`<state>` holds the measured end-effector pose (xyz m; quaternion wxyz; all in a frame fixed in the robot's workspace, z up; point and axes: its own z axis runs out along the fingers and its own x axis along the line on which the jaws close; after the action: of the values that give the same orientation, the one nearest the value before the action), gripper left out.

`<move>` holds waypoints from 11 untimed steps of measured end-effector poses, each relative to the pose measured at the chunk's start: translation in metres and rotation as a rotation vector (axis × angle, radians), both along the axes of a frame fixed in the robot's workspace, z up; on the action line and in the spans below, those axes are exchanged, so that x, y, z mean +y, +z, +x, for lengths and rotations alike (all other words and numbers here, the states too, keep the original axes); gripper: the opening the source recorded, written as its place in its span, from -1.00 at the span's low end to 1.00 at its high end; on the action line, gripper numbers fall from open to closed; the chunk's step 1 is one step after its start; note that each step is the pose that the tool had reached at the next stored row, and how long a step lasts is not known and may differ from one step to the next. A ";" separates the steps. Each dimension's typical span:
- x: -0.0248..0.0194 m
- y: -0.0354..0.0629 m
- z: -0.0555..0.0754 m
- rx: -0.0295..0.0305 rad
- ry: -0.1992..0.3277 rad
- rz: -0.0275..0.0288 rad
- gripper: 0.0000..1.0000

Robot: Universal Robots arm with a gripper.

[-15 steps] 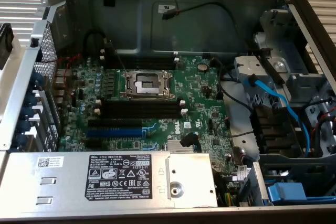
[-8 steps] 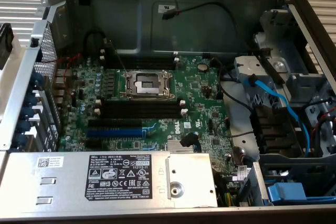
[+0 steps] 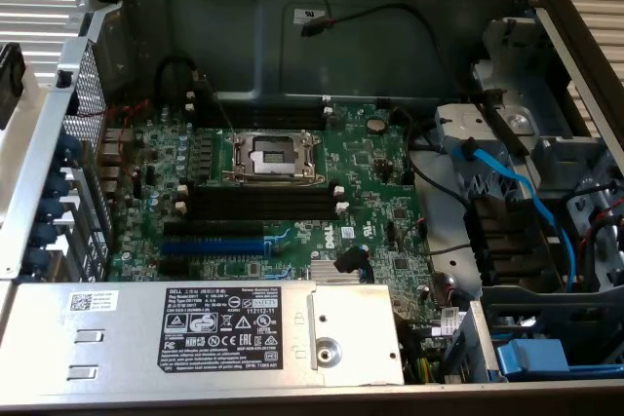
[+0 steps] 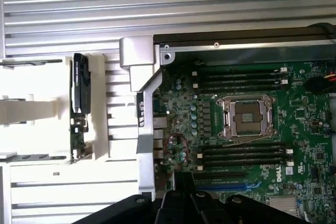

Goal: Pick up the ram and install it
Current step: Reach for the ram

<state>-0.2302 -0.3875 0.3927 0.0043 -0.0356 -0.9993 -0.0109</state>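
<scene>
A long thin dark board, which I take for the ram (image 4: 78, 103), stands on edge in a white holder (image 4: 31, 111) outside the open computer case. It is black along one half and green along the other. My gripper (image 4: 184, 181) shows as black fingers pressed together, shut with nothing between them. It hangs above the case's far corner, on the side near the ram. Black memory slots with white end clips lie on both sides of the processor socket (image 4: 247, 116), one bank (image 4: 241, 80) beyond it and one bank (image 4: 244, 156) nearer me. In the exterior view the slots (image 3: 258, 200) hold no stick.
The grey case wall (image 4: 137, 129) stands between the holder and the green motherboard (image 3: 370, 182). A power supply box (image 3: 224, 333) fills the front of the case. Blue and black cables (image 3: 517, 192) and drive bays crowd the exterior view's right.
</scene>
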 end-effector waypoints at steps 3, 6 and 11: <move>0.0033 0.0000 -0.011 0.0000 0.000 -0.0039 -0.80; 0.0070 0.0000 -0.017 0.0001 0.000 -0.0115 -0.80; 0.0095 0.0000 -0.030 0.0001 0.000 -0.0173 -0.80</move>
<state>-0.2598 -0.3780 0.3927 0.0041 -0.0356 -0.9994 -0.0022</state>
